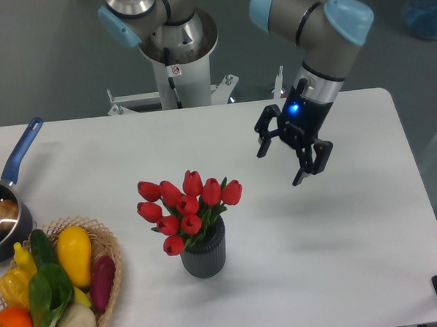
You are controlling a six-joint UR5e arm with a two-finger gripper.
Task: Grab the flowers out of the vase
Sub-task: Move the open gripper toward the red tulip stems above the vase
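Note:
The flowers (185,205), a bunch of red tulips with green leaves, stand in the small dark grey ribbed vase (204,253) near the table's front middle. Their stems are hidden inside the vase. My gripper (281,166) hangs above the table to the upper right of the bouquet, well apart from it. Its black fingers are spread open and hold nothing. A blue light glows on its wrist.
A wicker basket (109,246) with vegetables and an orange sits at the front left. A blue-handled pot (8,196) stands at the left edge. The robot base (176,56) is behind the table. The table's right edge lies beyond the gripper.

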